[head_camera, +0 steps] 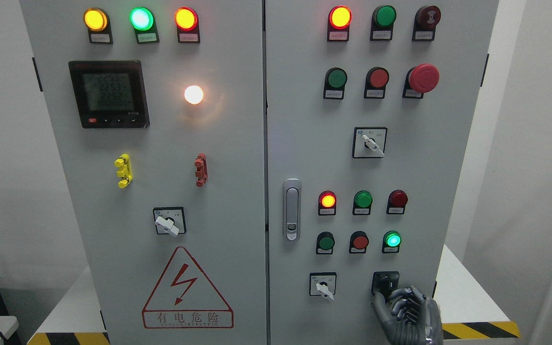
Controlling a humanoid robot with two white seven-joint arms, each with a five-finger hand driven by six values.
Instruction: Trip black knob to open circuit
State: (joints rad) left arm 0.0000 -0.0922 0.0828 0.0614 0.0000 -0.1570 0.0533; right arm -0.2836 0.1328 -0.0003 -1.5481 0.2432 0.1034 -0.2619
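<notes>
The black knob (385, 282) sits in a black square plate at the lower right of the grey cabinet's right door (448, 191). My right hand (391, 299), dark grey with jointed fingers, comes up from the bottom edge right of the middle. Its thumb (378, 303) presses at the knob's lower left. The curled fingers (408, 302) close in from the lower right and hide the knob's bottom part. My left arm does not show.
A white rotary switch (324, 287) sits left of the knob. Above are a lit green button (392, 240), a red button (360, 241) and a dark green button (325, 242). The door latch (292, 210) is at the seam. Yellow-black tape (479, 329) marks the base's edge.
</notes>
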